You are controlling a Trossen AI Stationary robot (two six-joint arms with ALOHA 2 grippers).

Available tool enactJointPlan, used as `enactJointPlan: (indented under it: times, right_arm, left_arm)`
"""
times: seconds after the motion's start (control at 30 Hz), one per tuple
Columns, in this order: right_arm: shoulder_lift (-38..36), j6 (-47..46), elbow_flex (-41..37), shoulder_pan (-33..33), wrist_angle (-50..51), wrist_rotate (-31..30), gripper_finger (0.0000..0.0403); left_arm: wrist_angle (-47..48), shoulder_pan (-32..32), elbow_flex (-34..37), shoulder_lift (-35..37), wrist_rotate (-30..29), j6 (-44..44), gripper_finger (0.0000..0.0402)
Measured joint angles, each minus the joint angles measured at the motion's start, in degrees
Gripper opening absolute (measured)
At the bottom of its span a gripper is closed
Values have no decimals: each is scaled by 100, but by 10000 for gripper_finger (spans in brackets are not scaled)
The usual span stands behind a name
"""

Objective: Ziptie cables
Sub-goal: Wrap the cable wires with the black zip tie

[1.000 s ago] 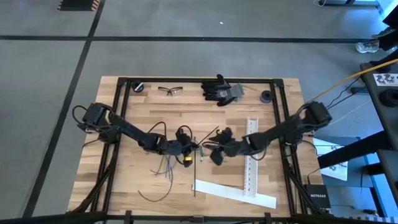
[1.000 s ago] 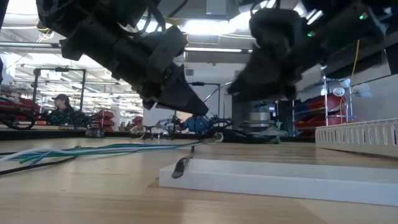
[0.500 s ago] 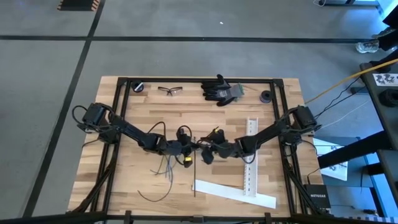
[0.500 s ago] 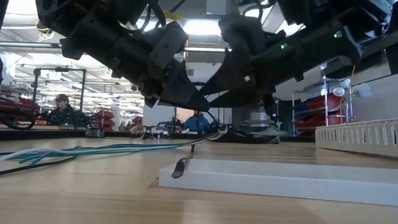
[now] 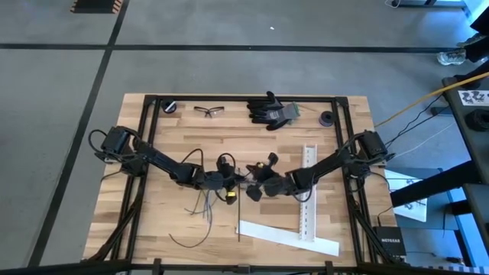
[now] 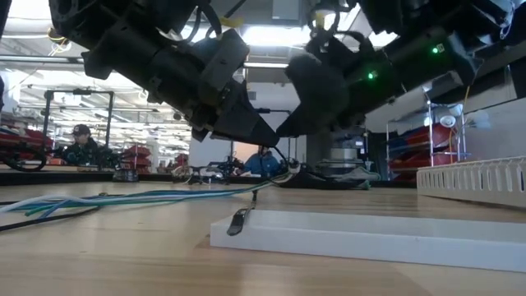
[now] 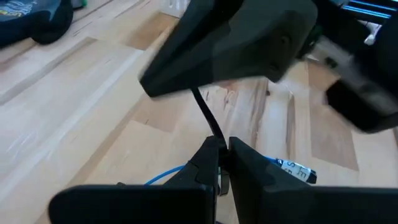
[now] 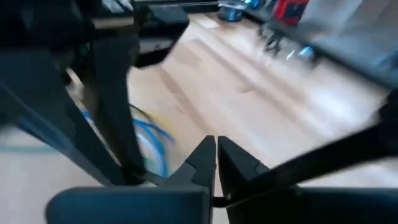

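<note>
Grippers meet nose to nose at the table's (image 5: 153, 221) middle, about a hand's width above the wood. Left gripper (image 5: 231, 182) has its fingers (image 7: 208, 163) pinched together on a thin black ziptie (image 7: 206, 116), which rises from between the tips toward the other arm's dark body. Right gripper (image 5: 249, 186) also has its fingers (image 8: 204, 157) pressed together; whether anything is caught between them cannot be told.

Cables (image 5: 205, 200), a few pale limp wires, lie on the wood just below the left gripper in the high view, fanning out toward the table's near edge; in the low view they run as a blue-green bundle (image 6: 140, 197) across the top up to the grippers. A second black ziptie (image 5: 238, 221) lies straight on the table, its end near a white strip (image 5: 286, 237). A perforated white strip (image 5: 308, 191) lies under the right arm. Gloves (image 5: 271, 109) and glasses (image 5: 209, 111) sit at the far edge, well apart from the work.
</note>
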State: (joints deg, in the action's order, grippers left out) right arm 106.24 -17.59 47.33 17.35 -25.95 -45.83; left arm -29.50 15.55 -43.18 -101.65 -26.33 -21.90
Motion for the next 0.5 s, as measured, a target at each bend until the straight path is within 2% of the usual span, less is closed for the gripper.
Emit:
enactJointPlan:
  times: [0.1,0.2,0.33,0.5]
  right_arm:
    - [-73,1269,285,80,653,-507,0]
    - [-395,1806,432,-3,1382,-701,0]
    - [-1358,1663,119,-305,1901,-693,0]
    - [-2326,664,-126,-473,2344,-443,0]
  left_arm:
    - [44,55,0,-2,5,-41,8]
    - [219,164,-2,-15,32,-171,8]
    - [1372,389,10,-32,8,-645,8]
    - [1134,447,11,-3,-417,-575,8]
